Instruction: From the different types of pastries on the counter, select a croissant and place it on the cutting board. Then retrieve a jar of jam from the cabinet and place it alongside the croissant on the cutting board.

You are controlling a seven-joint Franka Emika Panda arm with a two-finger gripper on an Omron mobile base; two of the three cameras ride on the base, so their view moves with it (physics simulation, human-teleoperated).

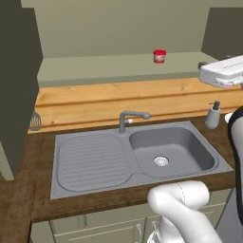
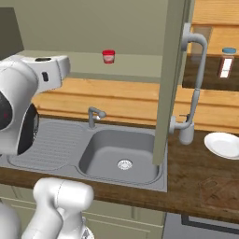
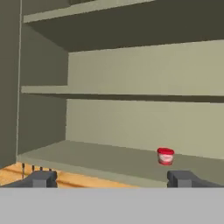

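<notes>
A small red jam jar with a red lid stands upright on the lowest shelf of the open cabinet, towards its right side. The jar sits well back above the wooden counter, and from the other side the jar appears left of the open door. My gripper is open, its fingertips wide apart with nothing between them. It is raised to shelf height, short of the shelf's front edge, and the jar lies ahead and a little right of centre.
A grey sink with a faucet lies below the cabinet. A soap dispenser stands at its right. The open cabinet door hangs over the sink's right edge. A white plate and a blue-lidded bottle are further right.
</notes>
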